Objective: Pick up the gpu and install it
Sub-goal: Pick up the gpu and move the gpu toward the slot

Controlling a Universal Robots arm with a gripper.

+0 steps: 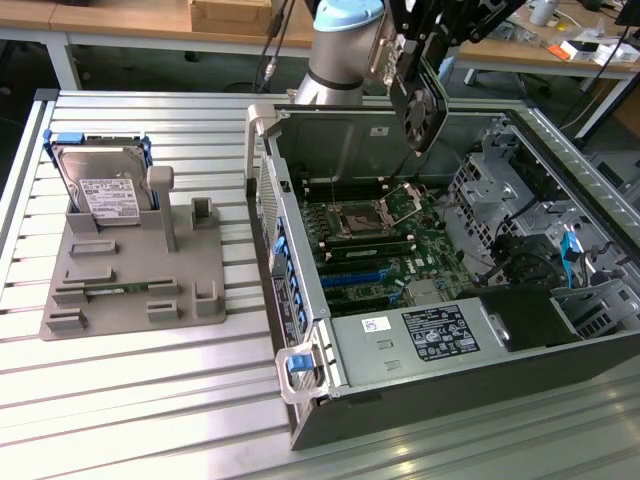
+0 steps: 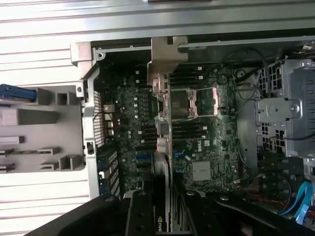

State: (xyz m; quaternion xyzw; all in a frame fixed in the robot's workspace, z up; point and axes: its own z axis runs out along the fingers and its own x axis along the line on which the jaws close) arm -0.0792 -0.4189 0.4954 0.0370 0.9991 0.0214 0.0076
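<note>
A ribbed metal table fills the foreground, with wooden workbenches and a cardboard box across the upper edge of the exterior view. On the exterior view's left a grey holder tray lies flat on the table, and a silver hard drive with a white label stands upright in its far corner. An open computer case takes up the centre and the exterior view's right, with a blue latch on its near corner. At the top centre the robot arm comes down, and its gripper is clenched on the gpu. The card hangs on edge above the far part of the case, clear of the green motherboard. Below the card sits the processor socket, and nearer the camera are blue card slots and a labelled power supply. Metal drive cages and a blue cable crowd the case's side toward the exterior view's right, just beside the hanging card. In the wrist view the gripper holds the gpu between its dark fingers. The card's silver bracket is at its far end, over the case wall. The card's thin edge runs over the motherboard just beside the socket.
</note>
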